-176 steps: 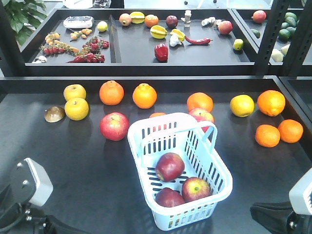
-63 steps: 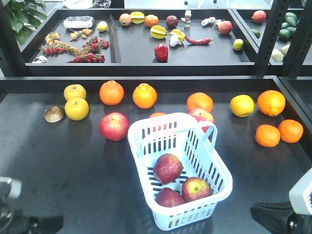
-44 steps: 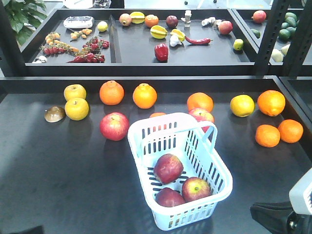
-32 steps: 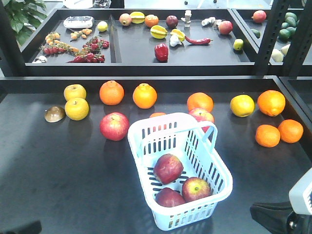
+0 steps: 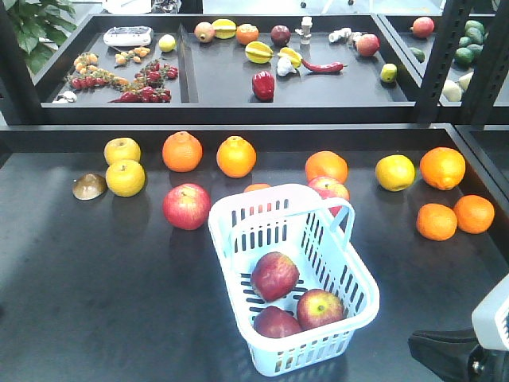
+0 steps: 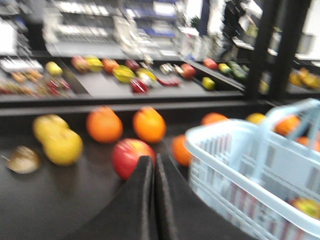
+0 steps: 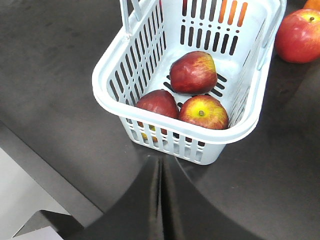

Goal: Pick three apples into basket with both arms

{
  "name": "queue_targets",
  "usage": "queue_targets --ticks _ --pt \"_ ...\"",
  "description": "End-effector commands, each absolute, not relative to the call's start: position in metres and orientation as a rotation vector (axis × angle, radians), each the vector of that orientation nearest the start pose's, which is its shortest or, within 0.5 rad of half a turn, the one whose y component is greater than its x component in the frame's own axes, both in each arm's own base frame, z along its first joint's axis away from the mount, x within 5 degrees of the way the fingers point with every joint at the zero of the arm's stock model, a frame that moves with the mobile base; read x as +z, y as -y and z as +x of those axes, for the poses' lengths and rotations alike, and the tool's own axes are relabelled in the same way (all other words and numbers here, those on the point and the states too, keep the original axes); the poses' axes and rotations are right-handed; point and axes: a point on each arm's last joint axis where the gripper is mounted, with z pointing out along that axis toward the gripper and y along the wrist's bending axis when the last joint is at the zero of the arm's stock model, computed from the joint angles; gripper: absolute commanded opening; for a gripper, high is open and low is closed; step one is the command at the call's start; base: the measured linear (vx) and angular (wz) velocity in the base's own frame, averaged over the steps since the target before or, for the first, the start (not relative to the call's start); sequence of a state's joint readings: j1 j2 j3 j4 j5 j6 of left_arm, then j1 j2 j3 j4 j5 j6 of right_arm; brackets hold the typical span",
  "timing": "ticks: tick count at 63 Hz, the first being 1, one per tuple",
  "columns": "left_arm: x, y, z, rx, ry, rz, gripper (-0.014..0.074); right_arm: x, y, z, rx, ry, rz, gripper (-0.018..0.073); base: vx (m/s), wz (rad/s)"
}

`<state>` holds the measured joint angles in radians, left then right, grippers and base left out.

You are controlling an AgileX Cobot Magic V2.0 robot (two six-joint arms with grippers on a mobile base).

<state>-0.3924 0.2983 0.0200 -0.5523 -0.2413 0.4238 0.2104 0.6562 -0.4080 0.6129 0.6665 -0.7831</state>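
Surface: dark tabletop [image 5: 95, 278] fills the front view, with a black shelf tray [image 5: 238, 76] of assorted produce along its 12 o'clock edge.
Basket: pale blue-white slotted basket [image 5: 350, 274] stands near the table's middle, toward 5 o'clock, its loop handle [image 5: 343, 219] raised over the far end; the right wrist view looks down into it [image 7: 115, 107], and the left wrist view has it at 3 o'clock [image 6: 235, 165], blurred.
Right arm: only a dark part and a pale casing show at the 5 o'clock corner of the front view [image 5: 465, 354], apart from the basket.
Right gripper: its two dark fingers lie pressed together with no gap, holding nothing [image 7: 161, 172], just outside the basket's near wall.
Left gripper: fingers closed against each other, empty [image 6: 154, 167], low over the table; the view is blurred.
Apples: all three apples [image 5: 275, 275] lie inside the basket at its near end, one alone toward the middle [image 7: 193, 72], two touching side by side against the near wall [image 7: 203, 112].
Loose red fruit: one red apple-like fruit [image 5: 186, 206] sits on the table at the basket's 10 o'clock, close to it but apart.
Oranges: several [image 5: 182, 151] rest in a loose row beyond the basket, more [image 5: 437, 221] at 3 o'clock.
Yellow fruits: two [image 5: 126, 177] near the 9 o'clock edge, touching.
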Motion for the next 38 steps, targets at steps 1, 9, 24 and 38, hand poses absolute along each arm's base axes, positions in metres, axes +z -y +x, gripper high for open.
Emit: queue_targets --ticks 1,9,24,38 --pt "0.215 0.012 0.076 -0.218 -1.514 0.077 -0.0006 0.262 -0.055 0.109 0.372 -2.096 -0.684 -0.0005 0.0 0.0" --pt "0.214 0.009 0.067 -0.17 -1.508 0.083 -0.0006 0.262 -0.055 0.109 0.372 -2.096 -0.684 -0.0005 0.0 0.0" --pt "0.213 0.003 0.054 -0.137 -1.466 -0.039 -0.0006 0.262 -0.056 0.109 0.375 -2.098 -0.688 -0.0005 0.0 0.0" --pt "0.211 -0.001 0.054 -0.145 -1.477 -0.163 -0.0006 0.261 -0.056 0.108 0.382 -2.107 -0.696 -0.0005 0.0 0.0"
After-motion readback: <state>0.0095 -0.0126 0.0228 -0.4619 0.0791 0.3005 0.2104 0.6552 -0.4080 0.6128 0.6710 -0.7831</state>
